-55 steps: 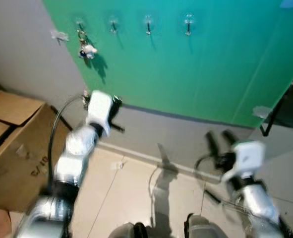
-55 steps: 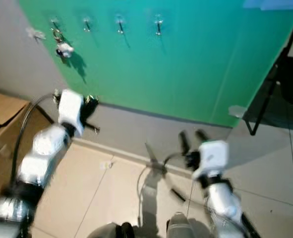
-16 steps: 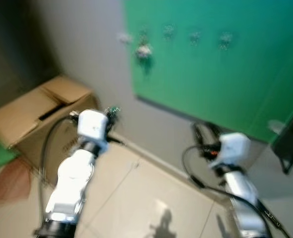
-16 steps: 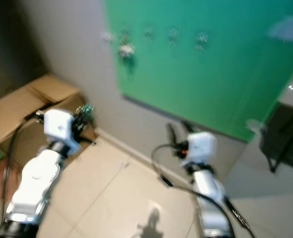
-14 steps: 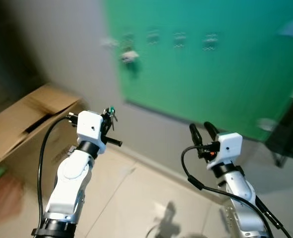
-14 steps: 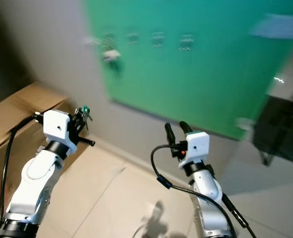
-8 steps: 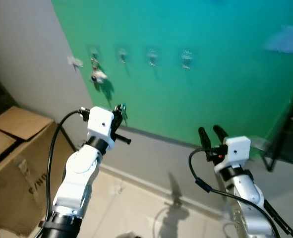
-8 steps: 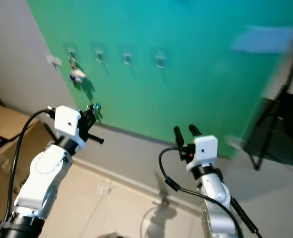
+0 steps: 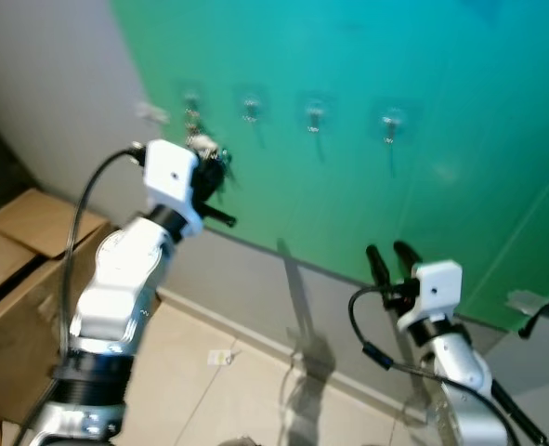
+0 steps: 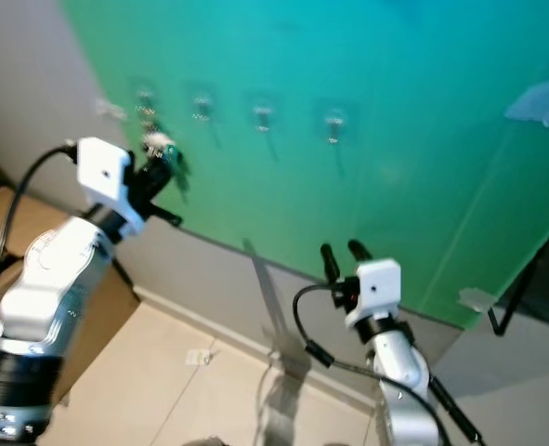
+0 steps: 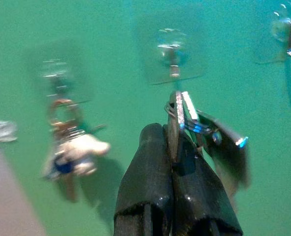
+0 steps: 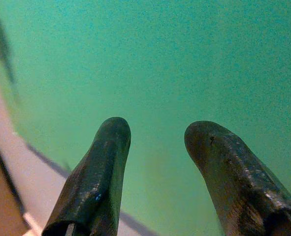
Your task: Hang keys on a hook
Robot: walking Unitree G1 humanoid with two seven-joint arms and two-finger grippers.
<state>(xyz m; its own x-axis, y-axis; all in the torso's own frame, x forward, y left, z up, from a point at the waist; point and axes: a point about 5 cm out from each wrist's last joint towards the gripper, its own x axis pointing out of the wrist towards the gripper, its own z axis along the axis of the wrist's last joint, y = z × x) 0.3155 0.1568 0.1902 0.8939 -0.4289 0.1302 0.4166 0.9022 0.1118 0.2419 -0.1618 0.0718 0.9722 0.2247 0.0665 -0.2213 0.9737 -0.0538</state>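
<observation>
Left gripper up high by the green wall, black fingers pinched tight together on a bunch of keys. Keys sticking out past the fingertips, with a silver ring and a dark tag hanging off to one side. Just in front of a clear stick-on hook, close under it but not on it yet.

On the next hook over, nearer the grey wall, another key bunch already hanging, with a brown ring and a small white and blue charm. Blurry, so no more to tell about it.

Four hooks in a row on the green wall: the one with the charm, then three bare ones. Off the edge of the green, on the grey wall, a small clear tab.

Right gripper held low and well away from the hooks, pointing up at the wall. Fingers spread apart, nothing between them, just green wall behind.

Below the green, a grey strip of wall, then pale floor tiles. A brown cardboard box on the floor at the left, beside the left arm.
</observation>
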